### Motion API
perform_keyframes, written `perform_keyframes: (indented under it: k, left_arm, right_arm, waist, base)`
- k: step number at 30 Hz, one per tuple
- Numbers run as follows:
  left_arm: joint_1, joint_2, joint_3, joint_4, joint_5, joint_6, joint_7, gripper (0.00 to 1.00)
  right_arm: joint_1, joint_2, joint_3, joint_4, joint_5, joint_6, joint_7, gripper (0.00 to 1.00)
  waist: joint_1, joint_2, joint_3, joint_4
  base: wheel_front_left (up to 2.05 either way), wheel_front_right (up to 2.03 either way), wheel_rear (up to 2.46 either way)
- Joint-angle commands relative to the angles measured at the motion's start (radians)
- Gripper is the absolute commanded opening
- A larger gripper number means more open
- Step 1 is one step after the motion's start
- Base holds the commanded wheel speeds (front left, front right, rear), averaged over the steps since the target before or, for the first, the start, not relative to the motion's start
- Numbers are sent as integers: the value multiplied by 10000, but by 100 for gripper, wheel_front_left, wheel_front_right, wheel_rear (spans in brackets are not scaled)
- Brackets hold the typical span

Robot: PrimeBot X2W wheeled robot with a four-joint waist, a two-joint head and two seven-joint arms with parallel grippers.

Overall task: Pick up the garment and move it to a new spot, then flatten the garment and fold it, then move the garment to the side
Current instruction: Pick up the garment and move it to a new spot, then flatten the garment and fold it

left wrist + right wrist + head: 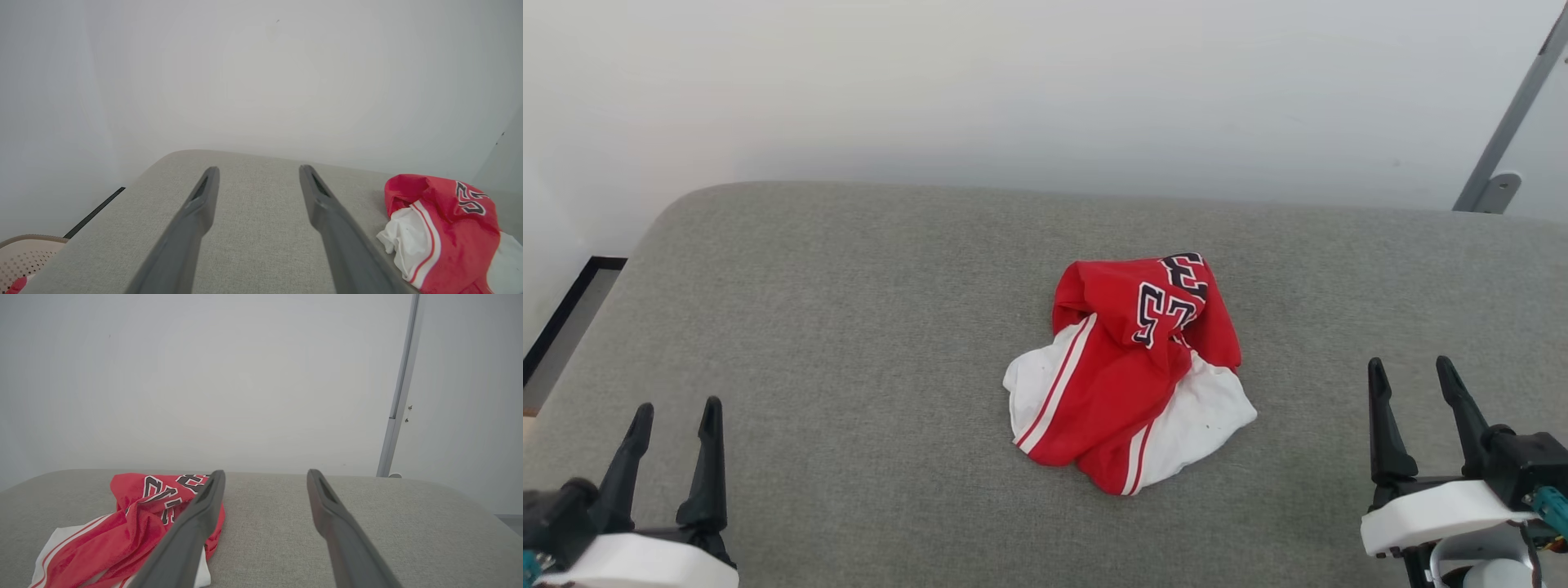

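Left gripper [678,404]: two long blk fingers [708,465], matte, tapering to pointed tips, wider at the base w/ a stepped shoulder. Under them a smooth white housing [645,563] w/ rounded edge. There's a blk block [556,523] on the outer side and a teal bit [529,562] at the frame edge (too small to ID).

Right gripper [1410,361]: same finger shape, and a white housing [1437,510] of its own. Bigger blk block [1531,461] on the outer side, teal connector [1550,505] below it, pale ring-shaped part [1490,576] beneath.

In the wrist views the fingers read dark grey, each w/ a narrow elongated slot [318,185] on the inner face near the tip.
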Motion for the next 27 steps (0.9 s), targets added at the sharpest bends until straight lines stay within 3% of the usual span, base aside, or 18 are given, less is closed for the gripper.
perform_keyframes:
  k: [1, 12, 27]
  left_arm:
    - [167, -175, 216, 46, 164, -196, -56, 100]
    - [467, -1440, 1136, 620, 1186, -1202, -55, 100]
    - [406, -2289, 1466, 870, 1923, -1705, -56, 100]
  right_arm:
    - [130, 33, 2, -46, 27, -3, -71, 100]
    - [373, 123, -14, -102, -57, -3, -132, 100]
    - [483, 181, 76, -66, 64, -3, -169, 100]
  waist:
    - [0, -1, 1, 57]
    - [0, -1, -32, 233]
    - [0, -1, -32, 170]
  base:
    - [0, 0, 0]
    - [0, 0, 0]
    - [0, 0, 0]
